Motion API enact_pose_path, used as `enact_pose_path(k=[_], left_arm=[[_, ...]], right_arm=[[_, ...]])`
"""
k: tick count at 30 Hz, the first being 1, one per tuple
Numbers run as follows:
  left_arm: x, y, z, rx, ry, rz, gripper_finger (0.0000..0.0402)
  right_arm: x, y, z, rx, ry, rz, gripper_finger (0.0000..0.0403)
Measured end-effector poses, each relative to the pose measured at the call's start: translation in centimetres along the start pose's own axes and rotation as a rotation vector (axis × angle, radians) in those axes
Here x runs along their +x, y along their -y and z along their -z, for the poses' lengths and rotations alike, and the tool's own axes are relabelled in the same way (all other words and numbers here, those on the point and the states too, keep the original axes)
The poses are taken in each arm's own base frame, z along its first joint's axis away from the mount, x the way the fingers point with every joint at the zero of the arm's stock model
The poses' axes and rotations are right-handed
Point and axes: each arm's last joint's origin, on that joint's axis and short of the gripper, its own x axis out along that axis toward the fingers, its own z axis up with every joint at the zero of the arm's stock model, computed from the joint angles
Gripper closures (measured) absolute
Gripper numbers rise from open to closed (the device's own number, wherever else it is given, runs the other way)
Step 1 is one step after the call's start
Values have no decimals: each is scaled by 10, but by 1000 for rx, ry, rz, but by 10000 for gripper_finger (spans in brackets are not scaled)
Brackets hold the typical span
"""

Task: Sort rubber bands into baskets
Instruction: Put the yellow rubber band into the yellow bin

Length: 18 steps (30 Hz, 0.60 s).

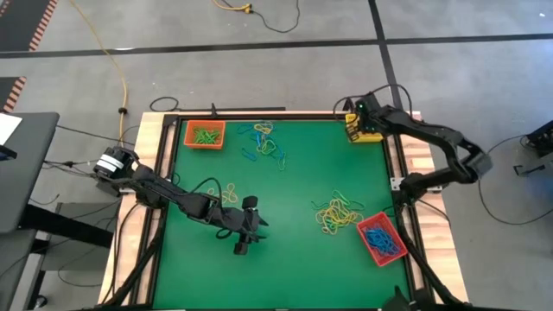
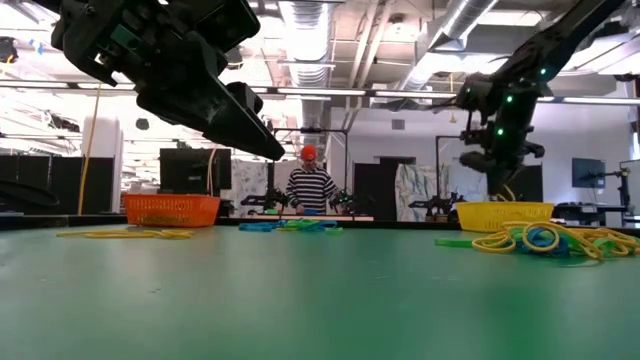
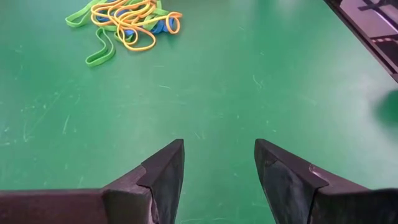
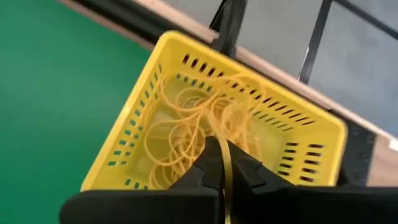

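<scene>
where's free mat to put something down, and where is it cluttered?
Free: the mat's middle, between the left gripper and the mixed pile beside the red basket; also the front edge, and the strip below the yellow basket. Crowded: the back, from the orange basket to the loose bands.

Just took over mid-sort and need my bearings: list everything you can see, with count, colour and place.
orange basket: one, far left corner, green bands inside
yellow basket: one, far right corner, yellow bands inside
red basket: one, near right, blue bands inside
loose rubber bands: mixed yellow, blue, green piles, far centre, near right, by left arm
person: one, striped top, behind table
left gripper: open, empty, low over mat
right gripper: over yellow basket, yellow band between fingers
</scene>
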Motion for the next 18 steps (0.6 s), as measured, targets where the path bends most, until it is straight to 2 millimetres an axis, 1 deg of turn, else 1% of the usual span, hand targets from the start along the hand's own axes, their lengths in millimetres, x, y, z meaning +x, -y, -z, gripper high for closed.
enact_pose_path(k=[4, 9, 14, 18], left_arm=[[0, 0, 0, 7, -1, 0, 216], [0, 0, 1, 12, -6, 0, 216], [0, 0, 1, 13, -9, 0, 216], [0, 0, 1, 24, -13, -1, 216]], right_arm=[[13, -3, 2, -10, -51, 10, 349], [19, -5, 3, -14, -70, 22, 301], [11, -2, 1, -3, -38, 27, 238], [-3, 2, -1, 22, 21, 24, 196]])
